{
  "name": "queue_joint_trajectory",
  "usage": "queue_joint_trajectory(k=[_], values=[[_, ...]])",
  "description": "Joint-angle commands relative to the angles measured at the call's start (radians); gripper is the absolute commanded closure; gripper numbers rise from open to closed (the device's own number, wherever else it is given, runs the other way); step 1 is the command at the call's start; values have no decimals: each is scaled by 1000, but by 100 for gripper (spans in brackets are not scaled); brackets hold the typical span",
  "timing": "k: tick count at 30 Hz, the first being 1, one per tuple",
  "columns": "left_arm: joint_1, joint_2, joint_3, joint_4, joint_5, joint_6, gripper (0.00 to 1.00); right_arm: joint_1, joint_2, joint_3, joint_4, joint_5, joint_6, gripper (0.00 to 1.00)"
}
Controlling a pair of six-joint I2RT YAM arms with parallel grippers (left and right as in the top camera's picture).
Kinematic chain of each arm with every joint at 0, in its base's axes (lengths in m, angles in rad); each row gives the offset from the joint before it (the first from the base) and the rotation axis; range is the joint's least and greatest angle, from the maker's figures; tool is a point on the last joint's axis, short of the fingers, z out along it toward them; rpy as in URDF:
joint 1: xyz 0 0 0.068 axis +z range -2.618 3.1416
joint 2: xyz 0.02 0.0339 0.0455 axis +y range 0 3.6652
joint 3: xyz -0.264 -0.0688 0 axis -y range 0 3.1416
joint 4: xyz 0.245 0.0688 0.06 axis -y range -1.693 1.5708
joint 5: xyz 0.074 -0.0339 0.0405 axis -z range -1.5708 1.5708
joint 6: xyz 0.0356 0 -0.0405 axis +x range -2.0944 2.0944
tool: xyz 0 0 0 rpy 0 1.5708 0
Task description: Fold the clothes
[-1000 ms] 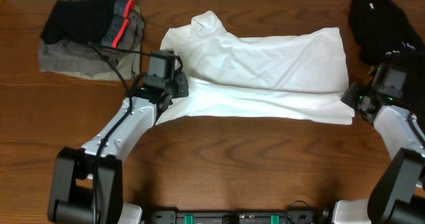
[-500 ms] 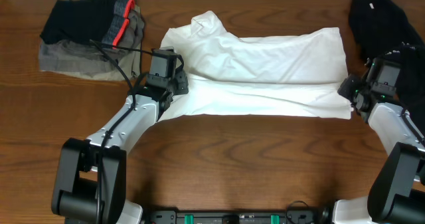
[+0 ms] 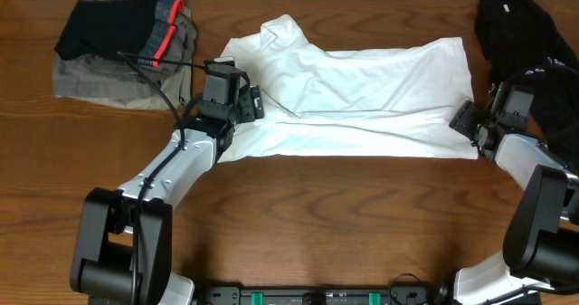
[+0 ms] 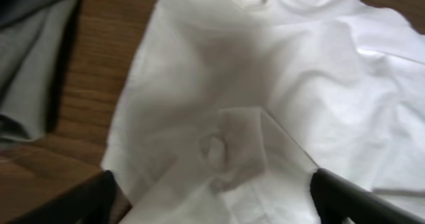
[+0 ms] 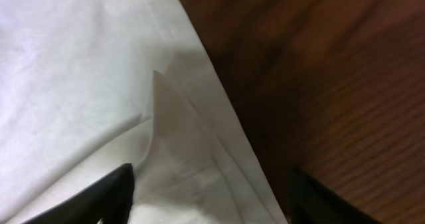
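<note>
Two grippers sit at opposite ends of the white T-shirt (image 3: 362,92). It lies crosswise on the wooden table (image 3: 317,214), folded lengthwise into a wide band, with cloth bunched up at its far left corner. The left gripper (image 3: 255,102) hovers over the shirt's left end with its jaws wide apart. In the left wrist view its fingers (image 4: 86,199) stand at either edge of the picture, and a small crumpled peak of cloth lies loose between them (nothing is pinched). The right gripper (image 3: 463,119) is at the shirt's near right corner, its jaws also parted. In the right wrist view its fingertips (image 5: 109,191) straddle the layered corner of fabric where it meets bare wood, without clamping it. A pile of dark and grey garments with a red stripe (image 3: 127,47) lies at the table's far left, apart from the shirt. A black garment (image 3: 520,29) lies just beyond the shirt's right end.
</note>
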Motion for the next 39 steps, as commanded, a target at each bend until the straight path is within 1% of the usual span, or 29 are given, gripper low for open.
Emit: queue_joint_trajectory(k=[1,4,7,10,13,15,20,25,31,35,39], values=[[8,9,20,5,-76,26,2,6,-39,18,-10,-25,-10,27],[17,-12,32,-3,-76,37,2,6,-101,41,-63,-27,-37,25],[23,-39,79,-59,-75,37,2,6,-167,98,-163,-40,-83,23],[23,-47,191,-208,-29,65,2,10,-209,188,-296,-82,-120,23],[23,-38,344,-402,32,85,2,29,-210,311,-446,-113,-155,24],[23,-23,448,-506,56,113,2,50,-202,382,-518,-112,-181,22],[23,45,682,-639,77,181,2,99,-150,533,-582,-112,-231,16],[23,206,914,-681,79,252,2,130,-40,659,-590,-112,-243,16],[23,452,1141,-667,79,332,2,166,121,779,-579,-111,-285,16],[23,588,1231,-630,79,397,2,184,190,796,-549,-107,-294,17],[22,689,1243,-552,79,445,2,198,223,796,-543,-93,-294,17]])
